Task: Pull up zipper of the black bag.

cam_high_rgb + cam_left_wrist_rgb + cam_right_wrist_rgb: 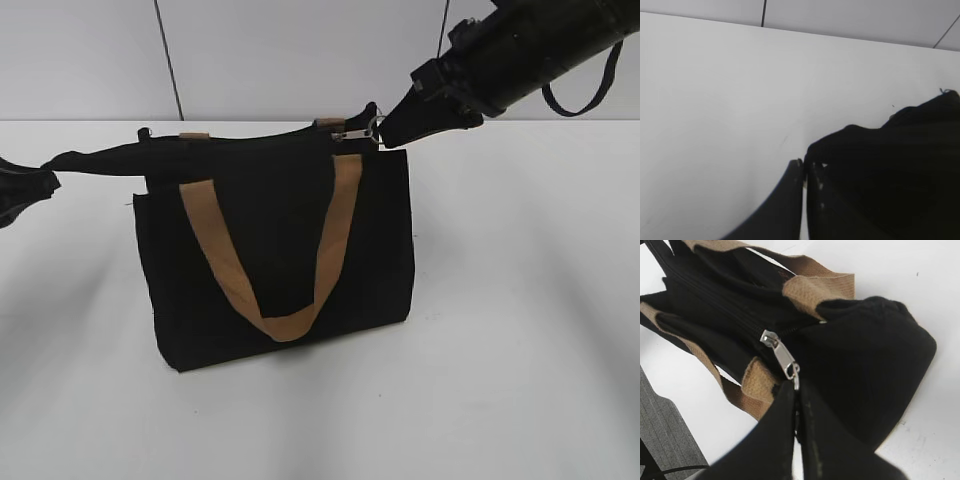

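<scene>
The black bag (270,270) stands upright on the white table, with a tan handle (285,320) hanging down its front. The zipper (735,315) runs along its top edge. Its silvery pull tab (785,360) sits at the right end of the top edge (365,132). My right gripper (796,390) is shut on the tip of the pull tab; it comes in from the upper right (385,132). My left gripper (804,167) is shut on black fabric at the bag's left top corner (100,158), which is stretched out to the left (45,180).
The white table (520,350) surrounds the bag. A pale wall with dark seams (170,60) stands behind. A black cable loop (580,95) hangs from the right arm.
</scene>
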